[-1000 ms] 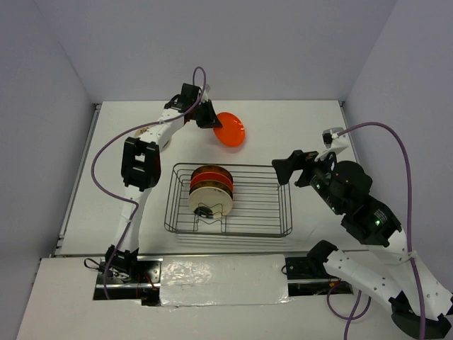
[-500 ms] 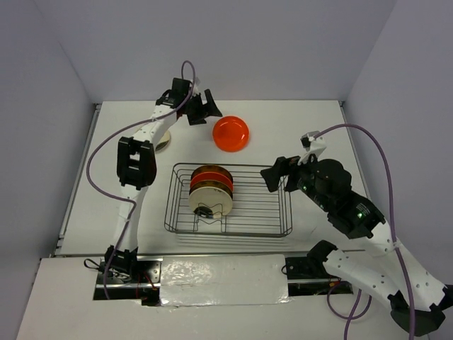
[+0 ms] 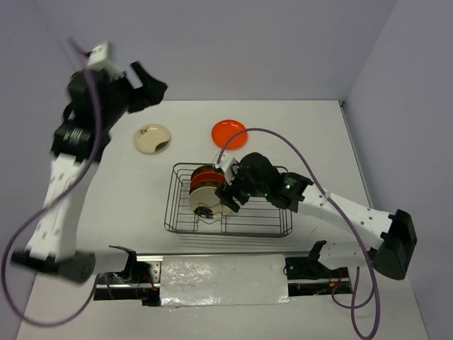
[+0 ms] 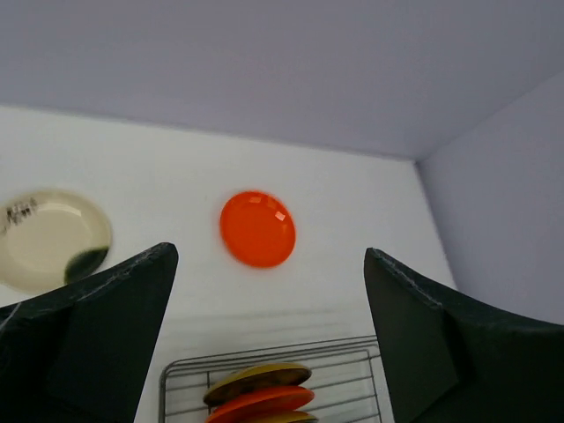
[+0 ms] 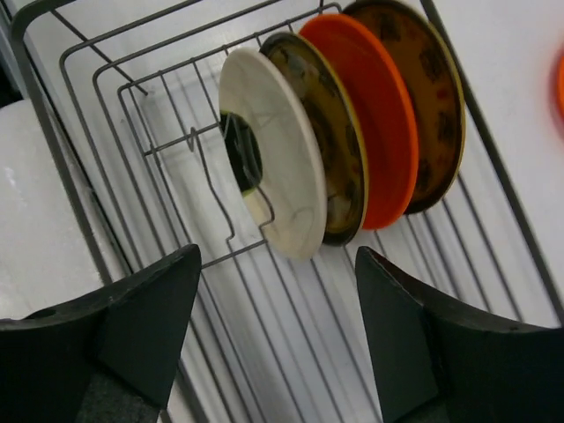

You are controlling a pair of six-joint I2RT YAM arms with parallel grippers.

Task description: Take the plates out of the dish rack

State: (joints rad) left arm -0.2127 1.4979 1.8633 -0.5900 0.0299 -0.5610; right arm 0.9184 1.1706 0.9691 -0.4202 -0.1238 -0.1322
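- inside the rectangular dark wire dish rack (image 3: 262,217), four small round plates (image 5: 357,132) stand on edge.
- right gripper (image 5: 275,256) hangs near them, fingers apart.
- left gripper (image 4: 269,256) is high, fingers apart, empty.

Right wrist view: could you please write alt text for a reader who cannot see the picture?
A cream plate, a yellow-brown plate, an orange plate and a dark brown patterned plate stand on edge in a row in the wire dish rack. The open right end effector is close in front of them, holding nothing.
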